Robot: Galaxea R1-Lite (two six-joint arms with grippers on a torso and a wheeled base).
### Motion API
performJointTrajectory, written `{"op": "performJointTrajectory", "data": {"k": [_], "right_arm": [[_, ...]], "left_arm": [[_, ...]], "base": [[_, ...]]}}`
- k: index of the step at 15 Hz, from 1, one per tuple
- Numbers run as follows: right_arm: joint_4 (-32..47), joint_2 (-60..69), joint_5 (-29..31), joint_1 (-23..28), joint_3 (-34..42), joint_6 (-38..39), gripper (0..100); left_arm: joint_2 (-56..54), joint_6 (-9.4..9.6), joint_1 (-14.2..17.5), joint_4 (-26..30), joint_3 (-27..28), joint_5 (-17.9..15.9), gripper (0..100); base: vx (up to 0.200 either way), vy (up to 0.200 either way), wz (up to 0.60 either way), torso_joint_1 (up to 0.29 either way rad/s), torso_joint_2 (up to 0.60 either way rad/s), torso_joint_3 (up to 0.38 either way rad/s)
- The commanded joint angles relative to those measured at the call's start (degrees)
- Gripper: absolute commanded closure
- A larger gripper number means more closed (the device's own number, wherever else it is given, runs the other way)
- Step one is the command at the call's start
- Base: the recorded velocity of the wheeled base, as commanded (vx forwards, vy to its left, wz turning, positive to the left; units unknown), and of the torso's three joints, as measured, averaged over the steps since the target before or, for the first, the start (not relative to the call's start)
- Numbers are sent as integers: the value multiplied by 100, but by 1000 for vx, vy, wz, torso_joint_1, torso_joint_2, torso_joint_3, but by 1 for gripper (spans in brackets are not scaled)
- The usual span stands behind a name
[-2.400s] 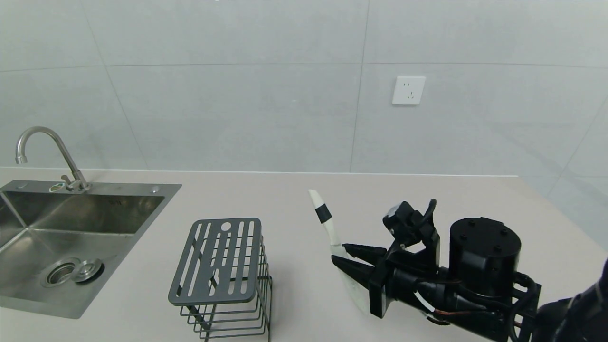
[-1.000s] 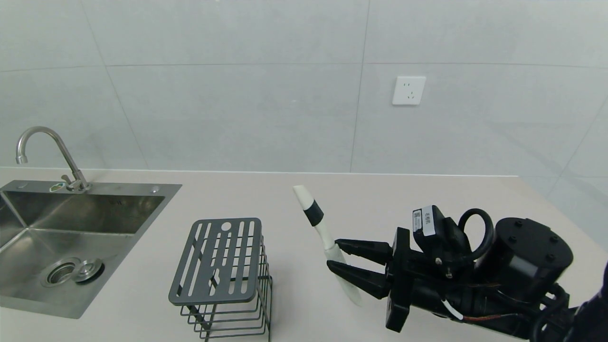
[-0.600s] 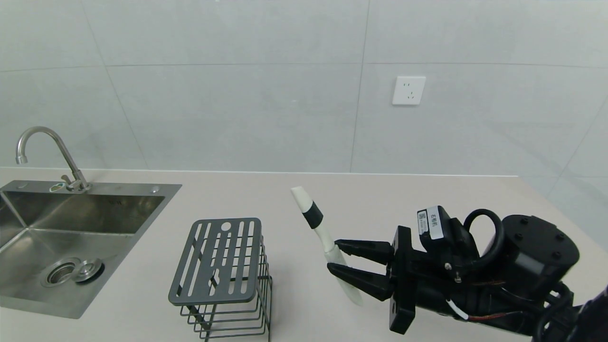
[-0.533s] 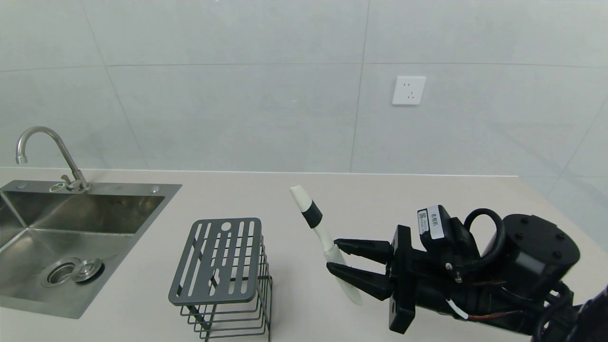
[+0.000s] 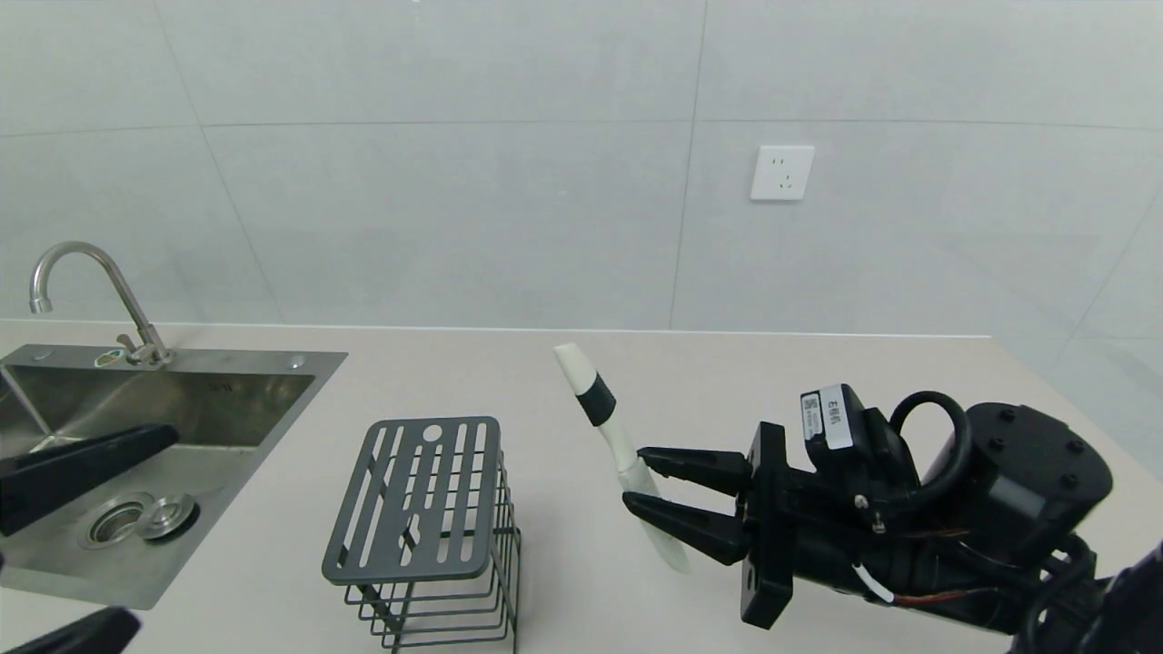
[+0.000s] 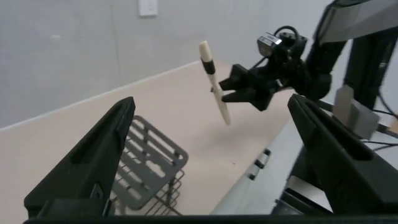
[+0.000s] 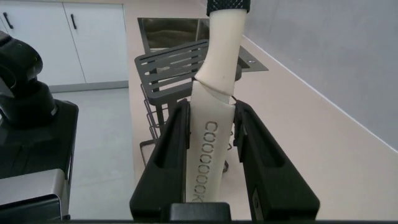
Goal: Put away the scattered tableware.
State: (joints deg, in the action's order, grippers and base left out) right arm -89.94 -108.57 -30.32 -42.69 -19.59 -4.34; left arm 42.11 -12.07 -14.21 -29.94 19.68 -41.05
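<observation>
My right gripper (image 5: 634, 477) is shut on a white knife (image 5: 611, 427) with a black band on its handle. It holds the knife in the air over the counter, handle tilted up and away, to the right of a dark grey wire rack (image 5: 420, 495) with a slotted top. In the right wrist view the knife's blade (image 7: 210, 149) sits between both fingers (image 7: 171, 143), with the rack (image 7: 177, 62) beyond. My left gripper (image 5: 150, 527) hangs open over the sink's near edge at the far left. The left wrist view looks between its spread fingers (image 6: 99, 149) at the rack (image 6: 149, 158) and the knife (image 6: 211, 78).
A steel sink (image 5: 54, 536) with a curved tap (image 5: 91, 282) is set into the counter at the left. The beige counter (image 5: 563, 581) lies bare between rack and knife. A tiled wall with a socket (image 5: 781, 173) stands behind. White cabinets (image 7: 68, 37) stand farther off.
My left gripper has come into the head view at the lower left, over the sink. The right gripper turned at the wrist, then lifted the knife slightly.
</observation>
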Motion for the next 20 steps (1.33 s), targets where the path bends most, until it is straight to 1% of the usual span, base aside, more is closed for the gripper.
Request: {"op": "performJointTrajectory", "data": {"k": [1,3,4,5,6,8,10,12,13,14,15,16,17,18,19,20], "right_arm": [[-6,2,0,-2,-142,12,100],[-6,2,0,-2,-238,21,100],[-6,-6,0,-2,-247,21,100],[-6,-6,0,-2,-247,21,100],[-6,2,-9,-11,-256,21,100],[-6,11,-9,-46,-256,21,100],[-6,11,-9,-117,-256,21,100],[-6,29,-9,-134,-265,21,100],[-6,38,-9,-161,-265,21,100],[-6,38,-9,-169,-265,21,100],[-6,29,-9,-178,-265,12,100],[-6,38,-9,-178,-282,12,100],[-6,38,-9,-178,-282,12,100],[-6,38,-9,-178,-282,12,100],[-6,38,-9,-231,-291,12,100],[-6,38,0,-266,-291,3,100]], "left_arm": [[1010,-155,-354,-381,-16,0,0],[1265,-560,-512,-583,45,-9,0],[1406,-1368,-723,-873,107,-9,0],[1564,-1773,-767,-1154,124,-9,0],[1801,-1878,-767,-1462,133,-9,0],[2346,-1861,-767,-2139,89,9,0],[2794,-1825,-776,-2534,107,9,0],[3374,-1509,-925,-3044,72,26,0],[3568,-1254,-1057,-3246,10,53,0],[3638,-1113,-1154,-3299,-16,53,0],[3796,-876,-1400,-3369,-16,53,0],[3928,-718,-1558,-3545,-16,53,0],[4104,-604,-1637,-3800,-8,53,0],[4341,-525,-1637,-4125,1,53,0],[4570,-472,-1646,-4477,-16,53,0],[4772,-472,-1699,-4846,-25,53,0]], "base": [[0,0,0,0,0,0],[0,0,0,0,0,0],[0,0,0,0,0,0],[0,0,0,0,0,0],[0,0,0,0,0,0],[0,0,0,0,0,0],[0,0,0,0,0,0],[0,0,0,0,0,0],[0,0,0,0,0,0],[0,0,0,0,0,0],[0,0,0,0,0,0],[0,0,0,0,0,0],[0,0,0,0,0,0],[0,0,0,0,0,0],[0,0,0,0,0,0],[0,0,0,0,0,0]]}}
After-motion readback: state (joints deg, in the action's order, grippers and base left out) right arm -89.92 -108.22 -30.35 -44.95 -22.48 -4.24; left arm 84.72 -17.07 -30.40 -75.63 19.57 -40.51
